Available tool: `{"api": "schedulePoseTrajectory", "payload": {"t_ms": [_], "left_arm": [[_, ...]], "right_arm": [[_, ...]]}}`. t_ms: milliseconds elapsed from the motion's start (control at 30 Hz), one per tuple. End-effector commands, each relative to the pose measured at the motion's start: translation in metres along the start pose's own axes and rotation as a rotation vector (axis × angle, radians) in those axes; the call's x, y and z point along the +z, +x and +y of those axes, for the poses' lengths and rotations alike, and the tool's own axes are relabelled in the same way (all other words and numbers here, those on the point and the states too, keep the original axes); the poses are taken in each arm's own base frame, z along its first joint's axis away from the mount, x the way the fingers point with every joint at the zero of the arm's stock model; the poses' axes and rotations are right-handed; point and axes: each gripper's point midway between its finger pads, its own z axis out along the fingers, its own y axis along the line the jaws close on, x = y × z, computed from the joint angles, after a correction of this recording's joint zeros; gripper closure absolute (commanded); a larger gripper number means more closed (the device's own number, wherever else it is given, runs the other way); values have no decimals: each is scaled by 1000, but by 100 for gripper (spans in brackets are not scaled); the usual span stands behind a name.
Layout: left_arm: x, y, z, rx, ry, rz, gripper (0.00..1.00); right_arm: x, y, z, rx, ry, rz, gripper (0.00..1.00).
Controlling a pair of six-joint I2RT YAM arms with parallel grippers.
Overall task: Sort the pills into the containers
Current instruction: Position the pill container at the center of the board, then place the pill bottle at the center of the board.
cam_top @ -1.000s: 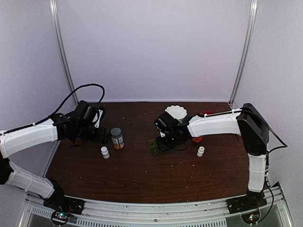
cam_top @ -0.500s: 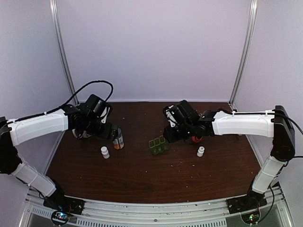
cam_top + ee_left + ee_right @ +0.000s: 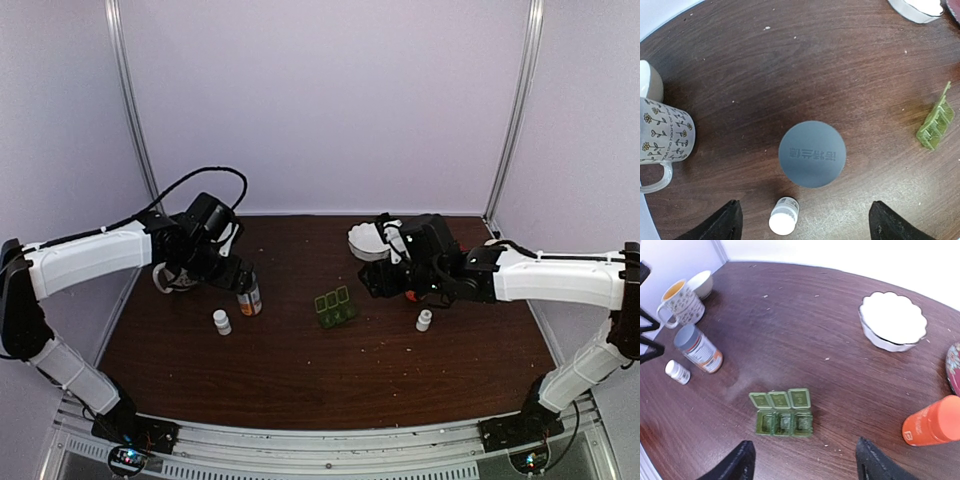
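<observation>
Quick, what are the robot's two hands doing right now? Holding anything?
Left gripper: open, empty, above the grey-capped bottle.
Right gripper: open, empty, near the green pill box.

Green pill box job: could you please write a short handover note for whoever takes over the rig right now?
The left tool is open and empty, poised over the upright grey-capped bottle, whose cap is on.
The right tool is open and empty, just to the right of the green pill box and farther back.
The box lies mid-table between the arms with all three lids open.
Done: the lids are open. No pills can be made out in the three cells; they are too small to tell.
Left: probably all the sorting, starting with getting pills out of a bottle.
</observation>
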Motion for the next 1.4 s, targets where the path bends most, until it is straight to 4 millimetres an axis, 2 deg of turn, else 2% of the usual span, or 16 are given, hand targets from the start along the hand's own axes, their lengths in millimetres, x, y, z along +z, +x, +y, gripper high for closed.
{"api": "schedulePoseTrajectory", "payload": {"t_ms": [0,300,433,500,700,800,900,1033,1167,1233,1367], "left_arm": [[-24,-26,-12,23,74,-88,10],[-61,-55,-32,39,208,-299,12],[-82,-61,-37,37,271,-411,12],[-87,-59,-38,44,292,-443,13],[-113,-58,-31,29,317,-583,13],[-120,-56,-29,36,315,-602,12],[-118,-54,-29,42,315,-598,12],[-116,-53,-29,43,314,-586,13],[-115,-52,-29,43,316,-584,13],[-116,-51,-29,42,316,-586,13],[-118,-51,-28,43,316,-592,13]], "right_arm": [[-9,12,-41,64,109,6,24],[-24,77,-103,197,261,182,16],[-24,100,-115,225,302,278,3],[-22,109,-118,228,318,309,1],[-13,125,-124,258,330,365,21],[-9,132,-127,262,343,392,33],[-8,134,-129,266,354,383,37],[-4,132,-127,264,341,394,52],[-1,134,-128,259,350,399,53],[0,133,-127,260,343,401,62],[0,130,-127,244,345,397,72]]}}
